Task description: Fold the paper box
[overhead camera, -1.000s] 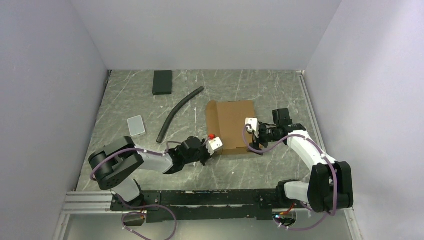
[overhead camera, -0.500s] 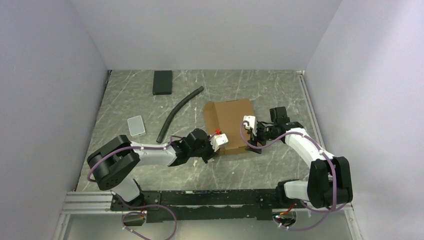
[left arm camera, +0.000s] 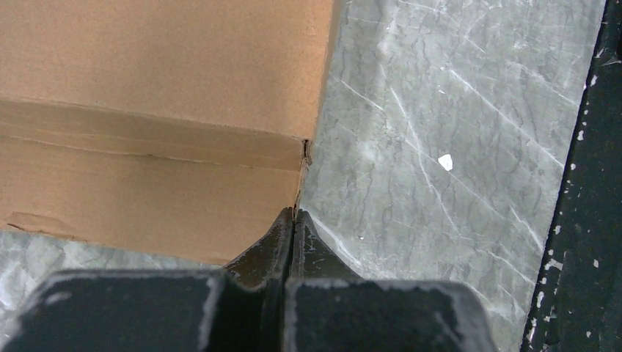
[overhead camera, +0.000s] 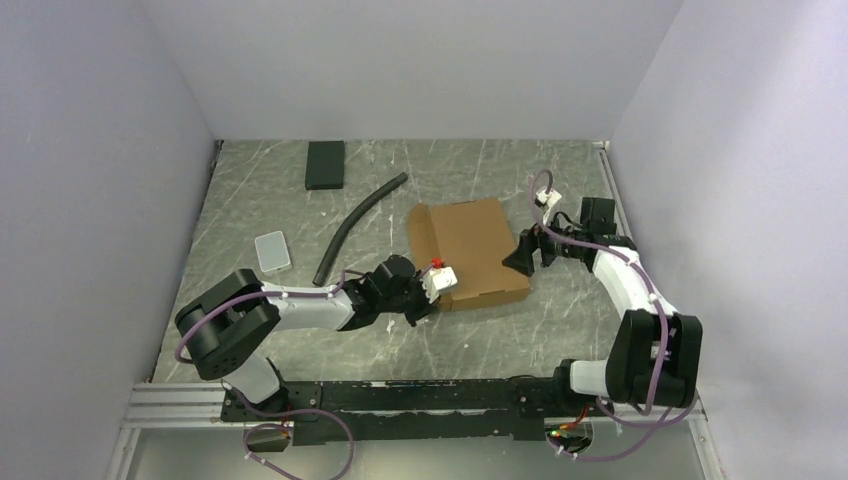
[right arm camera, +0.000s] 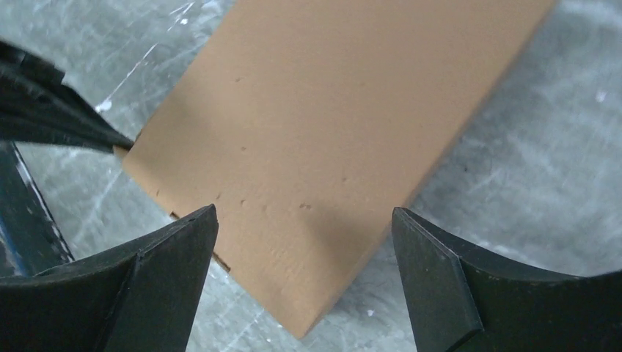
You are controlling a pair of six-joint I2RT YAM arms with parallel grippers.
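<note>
On the grey marbled desk [overhead camera: 250,200], seen from above, the paper box [overhead camera: 467,252] lay folded into a shallow brown rectangle just right of centre, with one flap standing along its left side. The left tool [overhead camera: 438,292] reached its near left corner, and the right tool [overhead camera: 522,256] sat at its right edge. A black hose [overhead camera: 360,226], a black flat block [overhead camera: 325,164] and a small pale rectangle [overhead camera: 272,251] lay apart on the left, seen only in this view.

The left wrist view showed what the overhead could not: that tool's two fingers [left arm camera: 275,246] were pressed fully together, their tips pinching the thin cardboard edge at the foot of the box's corner seam, with the top panel and one side wall in sight.

The right wrist view showed its fingers [right arm camera: 172,275] spread wide, with the box's plain top between them. Whether they touched it could not be told. At the left, the other tool's dark tip met the box's corner.
</note>
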